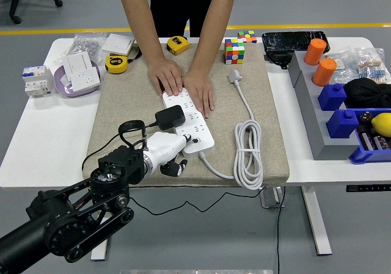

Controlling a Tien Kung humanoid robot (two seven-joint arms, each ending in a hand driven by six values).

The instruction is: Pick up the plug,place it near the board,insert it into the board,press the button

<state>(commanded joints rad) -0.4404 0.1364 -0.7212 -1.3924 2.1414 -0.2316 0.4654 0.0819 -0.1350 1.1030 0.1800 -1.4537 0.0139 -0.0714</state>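
Head view: plug seated in strip, robot hand at its near end

Left hand (pixel 166 151), white, fingers curled and gripping nothing, touches the power strip (pixel 188 120) at its 6 o'clock end. At 12 o'clock from the hand, the black plug (pixel 170 117) sits in the strip. At 12 o'clock, a person's hands (pixel 183 82) press the strip onto the mat (pixel 122 112) on the desk (pixel 36 133).

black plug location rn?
Head view: the black plug sits on the white power strip, left of centre, just above the left hand and below the person's hands.
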